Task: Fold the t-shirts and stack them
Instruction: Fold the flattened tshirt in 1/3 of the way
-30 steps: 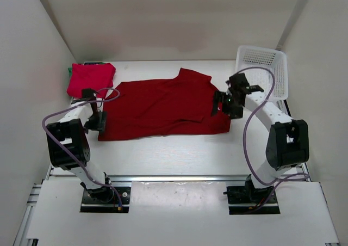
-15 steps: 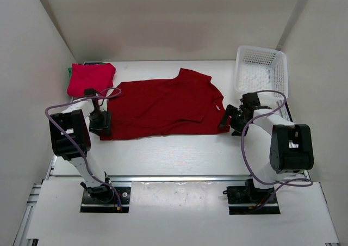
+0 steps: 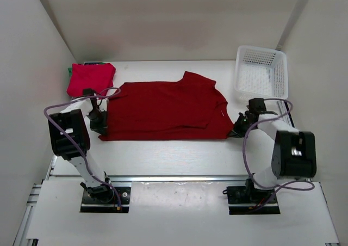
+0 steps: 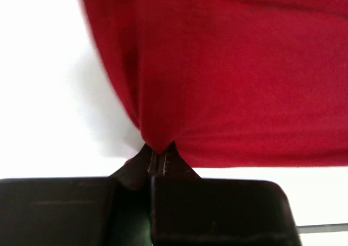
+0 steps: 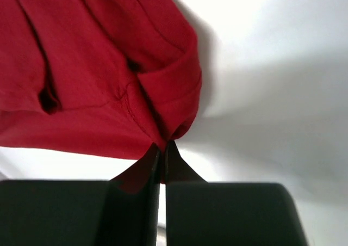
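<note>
- So, progress: a folded red tee (image 3: 91,78) sits at the far-left corner of the table (image 3: 163,148), w/ a sliver of green tee (image 3: 71,70) poking out at its left edge. Looks like the green one's underneath, so 2 of 3 prob done & stacked. Can't tell how neat the green one is.
- Left to do: the spread red tee (image 3: 163,110) lies flat mid-table, neck end toward the right, near side already folded in. It needs more folding, then goes onto the stack.
- Basket (image 3: 261,72) is at far right, apart from the tee.
- Left gripper (image 3: 99,124): jaws pressed together, pinching the near-left corner of the spread red tee.
- Right gripper (image 3: 237,130): same, pinching the near-right corner. My read: both are set to lift the near edge for the next fold.
- Top view gives the layout: whole tee outline, stack, both arms low at the near corners. The grips are too small to judge there.
- Left wrist view fills that in: tips tight together w/ a peak of red cloth drawn up between them, and the fabric beyond is smooth.
- Right wrist view: same pinch, but the cloth is bunched, w/ a seam & a few creases by the tips. Grip may hold >1 layer. Top view doesn't show that.
</note>
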You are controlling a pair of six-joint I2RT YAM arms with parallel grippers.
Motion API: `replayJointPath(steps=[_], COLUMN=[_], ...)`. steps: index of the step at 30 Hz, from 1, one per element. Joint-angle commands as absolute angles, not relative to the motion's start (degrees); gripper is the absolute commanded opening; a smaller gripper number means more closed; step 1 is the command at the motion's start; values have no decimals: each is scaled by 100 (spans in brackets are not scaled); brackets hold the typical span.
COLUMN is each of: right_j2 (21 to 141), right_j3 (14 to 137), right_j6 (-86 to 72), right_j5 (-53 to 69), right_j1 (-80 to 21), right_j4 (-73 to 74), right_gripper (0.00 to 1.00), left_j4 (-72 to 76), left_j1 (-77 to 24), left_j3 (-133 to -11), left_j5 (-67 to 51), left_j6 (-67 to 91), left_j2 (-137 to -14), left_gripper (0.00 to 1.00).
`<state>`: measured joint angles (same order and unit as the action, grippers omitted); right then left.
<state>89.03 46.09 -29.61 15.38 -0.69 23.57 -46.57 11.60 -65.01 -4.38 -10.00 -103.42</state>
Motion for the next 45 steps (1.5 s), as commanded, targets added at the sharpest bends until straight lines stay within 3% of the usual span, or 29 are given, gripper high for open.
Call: replayJointPath(steps=[1, 9, 11, 13, 14, 15, 16, 18, 21, 25, 26, 31, 36, 45], right_j2=[7922, 6557, 6487, 6311, 6137, 5900, 5802, 5372, 5125, 5054, 5097, 5756, 6512, 6768], right_j3=[4142, 3190, 3086, 2954, 2918, 2927, 3005, 3233, 3550, 3648, 3613, 3401, 3305, 2708], right_j6=[-3050, -3682, -3902, -3981, -4086, -4148, -4192, -4333, -4613, -4825, -4921, -4773, -4439, -4561], right_j5=[1380, 1283, 1222, 1082, 1072, 968, 793, 537, 89, -63, 130, 676, 1011, 1231], right_j1=[272, 159, 70, 114, 97, 123, 132, 123, -104, -938, -1027, -1398, -1187, -870], right_j4=[3478, 4666, 4860, 5105, 5193, 5299, 5465, 5677, 5888, 5425, 5144, 4378, 3631, 3147], right_gripper=[0, 0, 6, 32, 40, 54, 58, 58, 51, 5, 0, 0, 0, 0], left_j4=[-4929, -5449, -5554, -5528, -5459, -5441, -5371, -5256, -4976, -4869, -4913, -5010, -5238, -4720], left_j1=[1423, 1143, 1186, 1187, 1204, 1230, 1274, 1327, 1257, 197, 80, -2912, -4488, -6335], left_j3=[-6189, -5239, -5037, -4826, -4764, -4720, -4711, -4877, -5341, -6298, -6537, -7214, -8426, -9070], left_j5=[-27, 1036, 1010, 1194, 1256, 1344, 1493, 1747, 2126, 1918, 1646, 1232, -743, -932], left_j6=[-1581, -2224, -2259, -2276, -2302, -2259, -2276, -2250, -2241, -2407, -2504, -2708, -2259, -2435], left_j2=[-9740, -9009, -8904, -8780, -8685, -8588, -8552, -8342, -7999, -7621, -7664, -8259, -9693, -11030], left_gripper=[0, 1, 12, 39, 46, 67, 91, 99, 98, 98, 97, 87, 64, 68])
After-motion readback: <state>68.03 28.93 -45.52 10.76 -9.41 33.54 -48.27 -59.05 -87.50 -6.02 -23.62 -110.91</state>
